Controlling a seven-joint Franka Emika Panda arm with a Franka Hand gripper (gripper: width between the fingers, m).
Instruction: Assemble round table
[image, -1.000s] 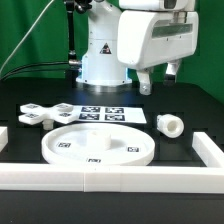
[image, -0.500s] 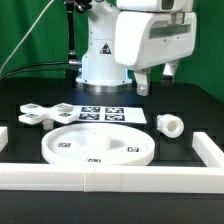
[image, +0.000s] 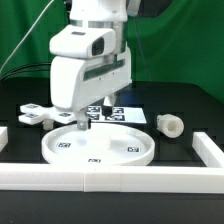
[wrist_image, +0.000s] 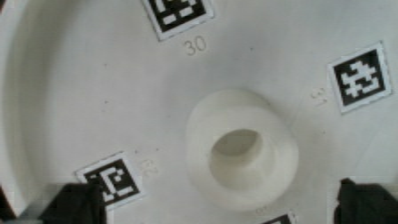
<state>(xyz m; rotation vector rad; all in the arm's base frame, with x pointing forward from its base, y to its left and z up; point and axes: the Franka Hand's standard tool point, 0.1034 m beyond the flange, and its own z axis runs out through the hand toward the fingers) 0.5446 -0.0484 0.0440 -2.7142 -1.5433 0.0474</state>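
The large rimmed round disc (image: 100, 148) lies flat on the black table in the front middle. My gripper (image: 75, 122) hangs just above the disc's middle, jaws wide apart and empty. In the wrist view the disc (wrist_image: 107, 90) fills the frame, with its raised central hub and hole (wrist_image: 249, 150) and several square tags. My gripper (wrist_image: 222, 205) straddles the area next to the hub, one dark fingertip (wrist_image: 75, 203) at each side. The short thick cylinder leg (image: 168, 124) lies on its side to the exterior view's right. The flat cross-shaped foot (image: 35, 113) lies at the left, partly behind the arm.
The marker board (image: 125, 113) lies behind the disc, partly covered by the arm. Long white bars fence the work area at the front (image: 110, 178), right (image: 208, 150) and left (image: 3, 135). The robot base stands at the back.
The arm has swung from high at the exterior view's upper right down and left, and the gripper now hovers low over the disc. The parts have not moved.
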